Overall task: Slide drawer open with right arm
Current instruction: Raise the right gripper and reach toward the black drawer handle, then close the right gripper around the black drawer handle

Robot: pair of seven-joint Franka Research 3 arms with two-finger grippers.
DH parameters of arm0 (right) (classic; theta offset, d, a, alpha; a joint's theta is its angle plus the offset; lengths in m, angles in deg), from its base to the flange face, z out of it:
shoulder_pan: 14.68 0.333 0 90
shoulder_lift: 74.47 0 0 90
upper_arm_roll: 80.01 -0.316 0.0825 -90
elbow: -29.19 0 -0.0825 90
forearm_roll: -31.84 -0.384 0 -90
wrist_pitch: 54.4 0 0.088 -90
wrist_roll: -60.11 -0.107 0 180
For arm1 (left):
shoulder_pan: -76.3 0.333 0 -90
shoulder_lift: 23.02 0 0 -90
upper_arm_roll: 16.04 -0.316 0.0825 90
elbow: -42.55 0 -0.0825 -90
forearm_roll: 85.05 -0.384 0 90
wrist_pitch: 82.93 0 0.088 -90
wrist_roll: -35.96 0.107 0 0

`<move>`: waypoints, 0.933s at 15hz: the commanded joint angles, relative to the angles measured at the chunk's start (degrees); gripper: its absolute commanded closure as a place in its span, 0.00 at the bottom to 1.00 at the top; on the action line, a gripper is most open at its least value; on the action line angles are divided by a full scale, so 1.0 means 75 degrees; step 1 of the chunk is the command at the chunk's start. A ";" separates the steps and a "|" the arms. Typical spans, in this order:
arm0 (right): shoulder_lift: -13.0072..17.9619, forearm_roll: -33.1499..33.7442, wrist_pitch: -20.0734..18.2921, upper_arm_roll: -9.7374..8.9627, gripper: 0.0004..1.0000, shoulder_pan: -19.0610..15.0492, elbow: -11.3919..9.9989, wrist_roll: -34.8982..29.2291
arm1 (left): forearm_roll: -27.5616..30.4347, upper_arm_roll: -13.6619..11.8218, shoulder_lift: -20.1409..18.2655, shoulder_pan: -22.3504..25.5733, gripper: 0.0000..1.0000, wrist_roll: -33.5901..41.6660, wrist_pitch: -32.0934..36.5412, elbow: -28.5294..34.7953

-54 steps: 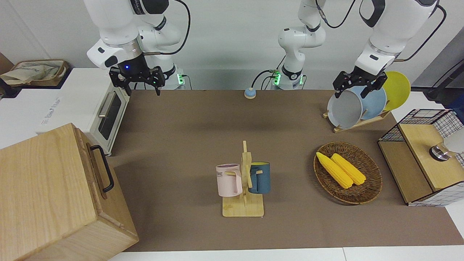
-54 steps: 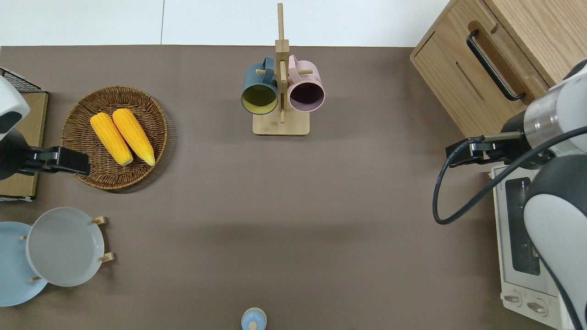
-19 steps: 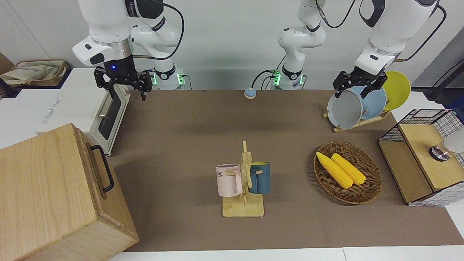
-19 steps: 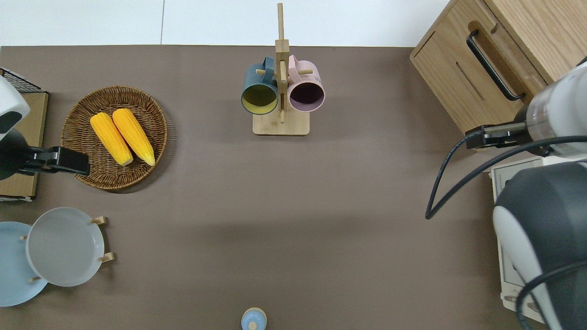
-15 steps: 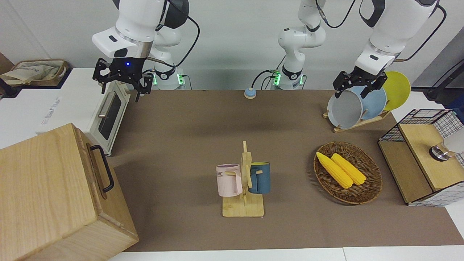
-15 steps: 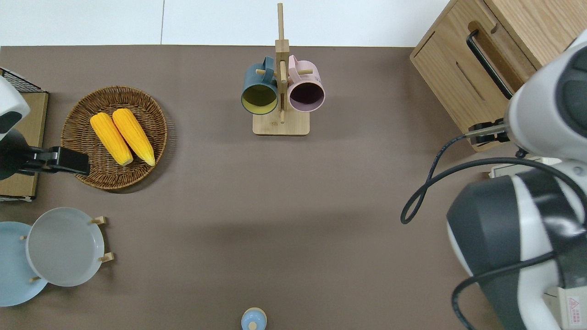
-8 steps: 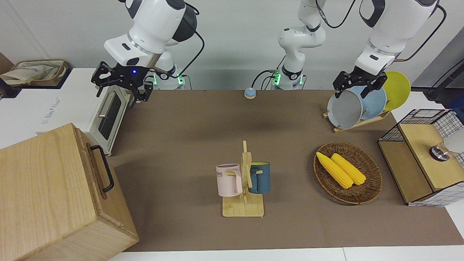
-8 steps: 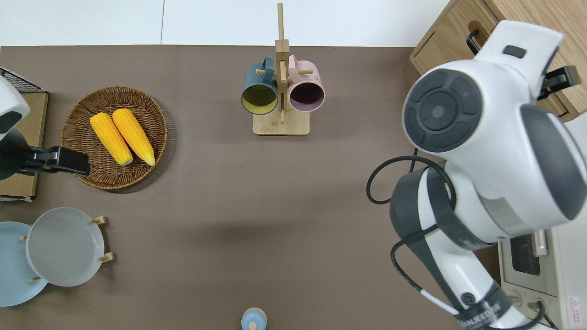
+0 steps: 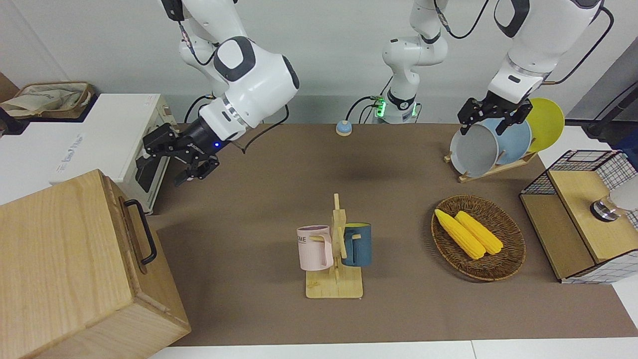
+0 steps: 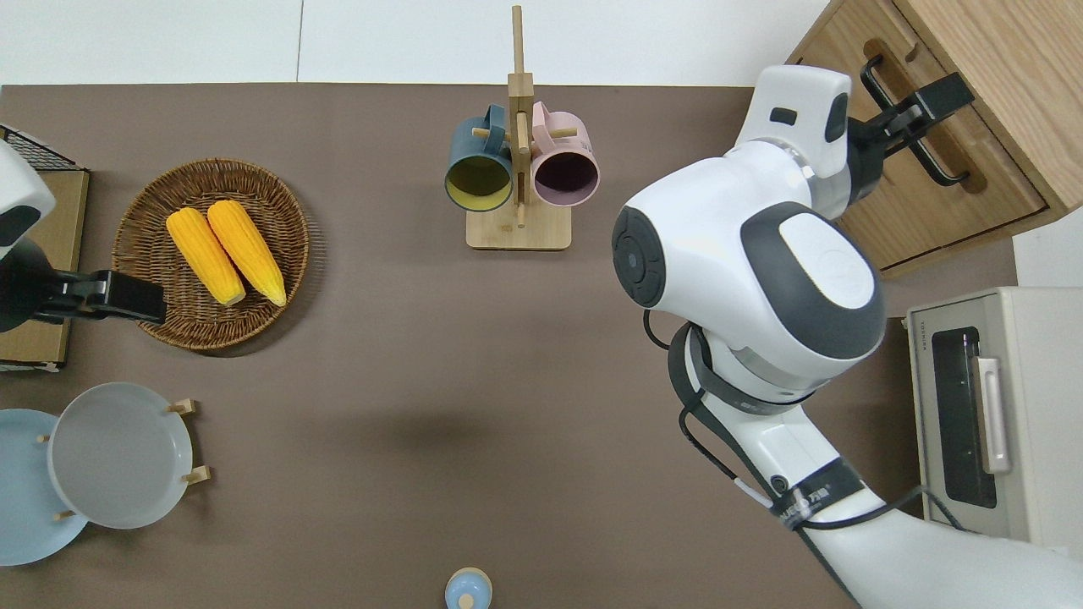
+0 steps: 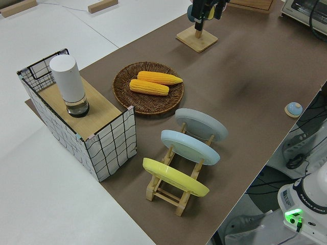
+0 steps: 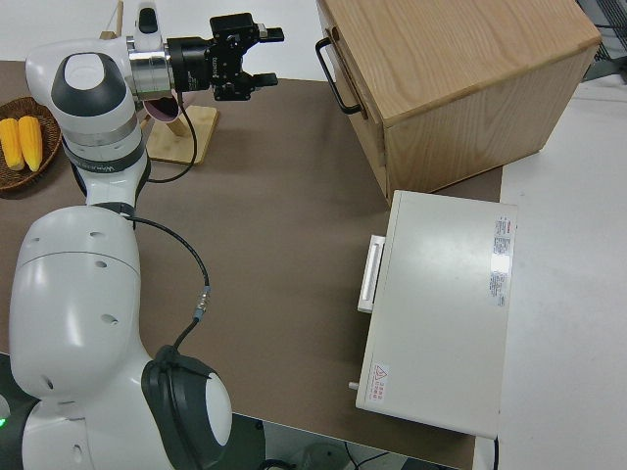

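Note:
The drawer (image 10: 952, 211) is in the big pale wooden box (image 9: 60, 259) at the right arm's end of the table and looks shut. Its black bar handle (image 9: 144, 234) also shows in the overhead view (image 10: 935, 165) and in the right side view (image 12: 338, 78). My right gripper (image 9: 162, 172) is open and empty, up in the air, with its fingers pointing at the box. In the overhead view the right gripper (image 10: 926, 114) lies over the handle. In the right side view the right gripper (image 12: 266, 59) stands a short gap from the handle. My left gripper (image 9: 491, 119) is parked and open.
A white toaster oven (image 10: 981, 414) stands beside the box, nearer to the robots. A mug rack (image 9: 335, 254) with two mugs is mid-table. Toward the left arm's end are a corn basket (image 9: 478, 237), a plate rack (image 9: 493, 144) and a wire-grid box (image 9: 583, 214).
My right arm has swung from above the toaster oven toward the wooden box. Its gripper has tilted over to point at the drawer handle and stayed open. The left arm has not moved.

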 commanded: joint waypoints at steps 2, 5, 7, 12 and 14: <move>-0.0380 0.1167 0.0116 -0.0020 0.02 -0.0008 -0.0554 -0.1108 | -0.0131 0.0049 0.0087 0.0029 0.01 0.0074 0.0150 -0.0187; -0.0719 0.1765 0.0116 -0.0009 0.02 -0.0102 -0.0660 -0.1695 | -0.0131 0.0049 0.0087 0.0029 0.01 0.0074 0.0150 -0.0187; -0.0942 0.2093 0.0116 0.0061 0.02 -0.0137 -0.0660 -0.1953 | -0.0131 0.0049 0.0087 0.0029 0.01 0.0074 0.0150 -0.0199; -0.1283 0.3031 0.0255 0.0097 0.02 -0.0464 -0.0660 -0.2259 | -0.0131 0.0049 0.0087 0.0029 0.01 0.0074 0.0150 -0.0198; -0.1377 0.3184 0.0303 0.0097 0.02 -0.0559 -0.0660 -0.2259 | -0.0131 0.0049 0.0087 0.0029 0.01 0.0074 0.0150 -0.0199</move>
